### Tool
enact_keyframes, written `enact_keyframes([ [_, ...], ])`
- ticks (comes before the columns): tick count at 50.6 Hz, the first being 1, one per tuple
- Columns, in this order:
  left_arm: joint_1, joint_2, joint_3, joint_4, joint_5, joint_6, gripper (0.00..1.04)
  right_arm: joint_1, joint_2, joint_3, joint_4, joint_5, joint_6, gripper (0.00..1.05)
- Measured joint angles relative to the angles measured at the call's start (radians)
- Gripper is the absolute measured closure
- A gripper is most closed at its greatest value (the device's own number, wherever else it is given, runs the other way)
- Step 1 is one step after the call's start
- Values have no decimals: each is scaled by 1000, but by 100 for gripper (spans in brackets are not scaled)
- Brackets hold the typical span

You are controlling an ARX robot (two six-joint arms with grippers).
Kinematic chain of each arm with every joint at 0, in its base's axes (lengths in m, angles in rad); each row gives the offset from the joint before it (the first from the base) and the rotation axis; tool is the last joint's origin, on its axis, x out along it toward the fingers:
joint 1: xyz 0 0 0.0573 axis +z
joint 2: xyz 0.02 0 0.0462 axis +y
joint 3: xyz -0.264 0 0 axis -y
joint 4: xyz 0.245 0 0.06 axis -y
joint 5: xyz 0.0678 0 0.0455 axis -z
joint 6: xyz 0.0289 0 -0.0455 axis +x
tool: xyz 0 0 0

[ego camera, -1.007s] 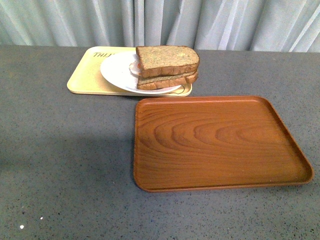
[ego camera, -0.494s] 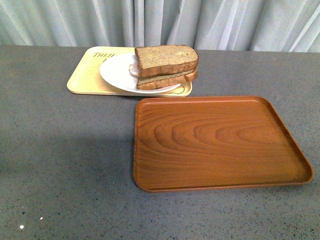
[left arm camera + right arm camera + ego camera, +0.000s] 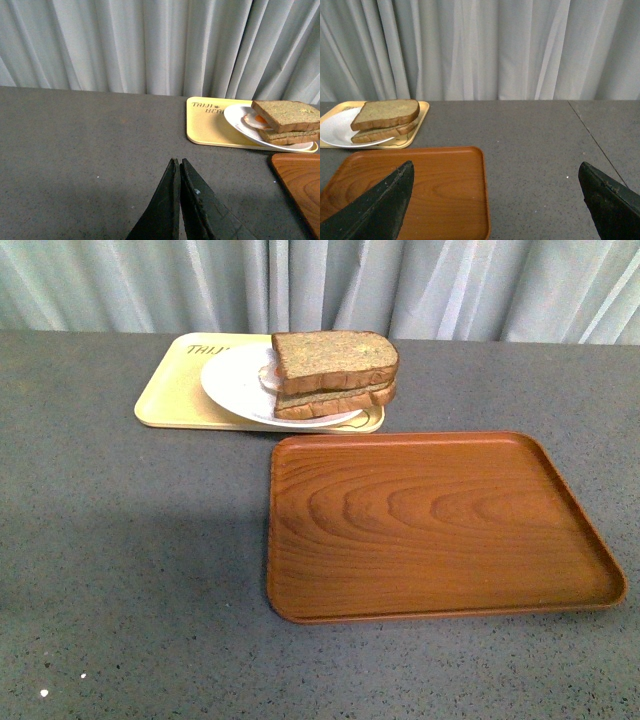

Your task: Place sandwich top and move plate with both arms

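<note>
Pale grey curtains (image 3: 320, 285) hang in folds behind a speckled grey desk (image 3: 130, 560). Toward the far left of the desk lies a cream tray (image 3: 170, 395) with dark lettering at its far edge. On it sits the white plate (image 3: 232, 380), close to the tray's near edge. The sandwich top (image 3: 334, 360) lies on the right part of the plate, stacked flat on a second brown slice (image 3: 335, 402), with a bit of fried egg (image 3: 252, 120) showing between them in the left wrist view. Just nearer and to the right, touching the cream tray, rests a brown wooden tray (image 3: 440, 525), nothing on it.

Neither arm shows in the front view. In its own wrist view the left hand (image 3: 179, 172) has its fingers pressed together, holding nothing, above bare desk left of the trays. The right hand (image 3: 495, 172) is spread wide, gripping nothing, above the wooden tray's right end.
</note>
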Motion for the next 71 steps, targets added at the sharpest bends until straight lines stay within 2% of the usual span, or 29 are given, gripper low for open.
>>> enact_keyframes([
  [13, 0, -3, 0, -7, 0, -1, 103, 0, 0, 0, 0, 0, 0, 9],
  [15, 0, -3, 0, -7, 0, 0, 98, 0, 0, 0, 0, 0, 0, 9],
  [27, 0, -3, 0, -7, 0, 0, 56, 0, 0, 0, 0, 0, 0, 9],
  [33, 0, -3, 0, -7, 0, 0, 27, 0, 0, 0, 0, 0, 0, 9],
  [39, 0, -3, 0, -7, 0, 0, 8, 0, 0, 0, 0, 0, 0, 9],
  [71, 0, -3, 0, -7, 0, 2, 9, 0, 0, 0, 0, 0, 0, 9],
])
